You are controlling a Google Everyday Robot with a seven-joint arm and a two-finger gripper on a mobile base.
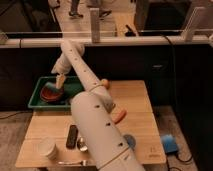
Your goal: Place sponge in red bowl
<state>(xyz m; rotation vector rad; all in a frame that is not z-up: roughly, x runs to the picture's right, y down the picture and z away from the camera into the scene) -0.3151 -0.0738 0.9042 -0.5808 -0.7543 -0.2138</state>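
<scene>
wooden table (140, 107) runs away from you. at its near edge stand a white cup (47, 147), a flat black item (72, 136) and some cutlery (75, 162), with a bright blue round thing (130, 141) peeking out from behind the arm (92, 107). none of that is your job, but the arm's thick body lies across the middle of the table, just beside an orange item (119, 116), so a wide swing when you pull back could knock it about.

farther back, at the left rear, the green tray (35, 97) holds the red bowl (49, 92). the bowl is shallow. by my reckoning a release made off-centre or from too high could send the soft piece over the rim into the tray, and pressing down could tip or shove the bowl.

the gripper (60, 80) hangs over the bowl's right part, tip pointing down, very close to it or touching; you cannot tell which. it is set wide open, but you cannot tell whether it holds anything. the sponge does not show as a separate thing: it may be hidden at the tip or already in the bowl.
</scene>
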